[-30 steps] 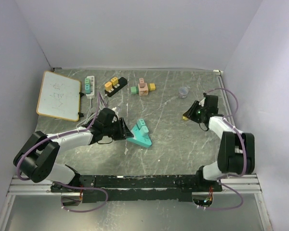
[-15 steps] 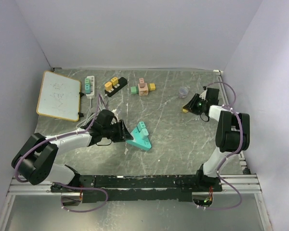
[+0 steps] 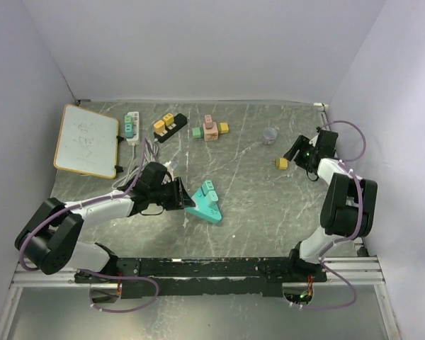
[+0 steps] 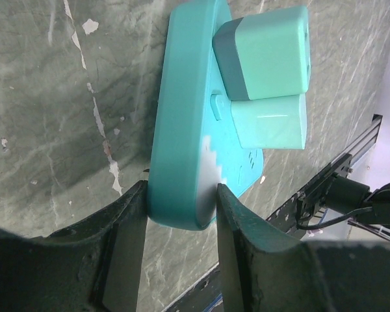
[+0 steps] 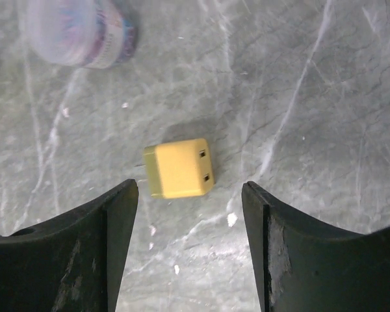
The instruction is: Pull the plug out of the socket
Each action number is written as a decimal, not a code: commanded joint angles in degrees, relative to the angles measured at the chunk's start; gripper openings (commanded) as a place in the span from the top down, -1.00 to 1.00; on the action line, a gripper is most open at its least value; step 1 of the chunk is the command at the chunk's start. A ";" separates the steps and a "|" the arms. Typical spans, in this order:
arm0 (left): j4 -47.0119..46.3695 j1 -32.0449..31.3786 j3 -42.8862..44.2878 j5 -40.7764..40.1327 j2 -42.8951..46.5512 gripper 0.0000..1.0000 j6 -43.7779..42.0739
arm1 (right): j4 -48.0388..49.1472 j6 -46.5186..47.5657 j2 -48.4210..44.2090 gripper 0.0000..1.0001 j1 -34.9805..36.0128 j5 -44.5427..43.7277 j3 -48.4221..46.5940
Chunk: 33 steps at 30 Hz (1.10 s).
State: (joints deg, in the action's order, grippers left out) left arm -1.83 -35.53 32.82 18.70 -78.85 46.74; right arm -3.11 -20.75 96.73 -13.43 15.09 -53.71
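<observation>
Now that the right claw (image 5: 190, 192) has spread wide, the yellow plug (image 5: 179, 168) lies free near the cup (image 5: 78, 32). The left claw (image 4: 181, 201) clamps the teal socket (image 4: 182, 117)

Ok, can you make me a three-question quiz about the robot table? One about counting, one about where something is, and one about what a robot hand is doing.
1. How many mint-green plugs sit in the teal triangular socket block?
A one
B two
C four

2. Where is the small yellow cube plug?
A lying on the grey marble table
B stuck in the teal socket block
C on the whiteboard

3. What is the left gripper doing?
A hanging open in the air
B clamped on the teal socket block
C holding the yellow plug

Answers:
1 B, the left wrist view shows two plugs side by side.
2 A, it lies loose on the stone below the open right gripper.
3 B, both fingers press against the block's sides.
</observation>
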 commanded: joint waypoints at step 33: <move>2.80 -0.59 -2.54 -0.75 0.24 0.86 -1.31 | 4.16 -14.47 -17.15 -0.15 54.97 -8.25 13.49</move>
State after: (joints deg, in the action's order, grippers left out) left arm -2.09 -35.53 31.86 19.35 -78.32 46.94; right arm 3.18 -33.45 76.66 39.92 10.61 -38.06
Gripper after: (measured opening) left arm 0.502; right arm 0.606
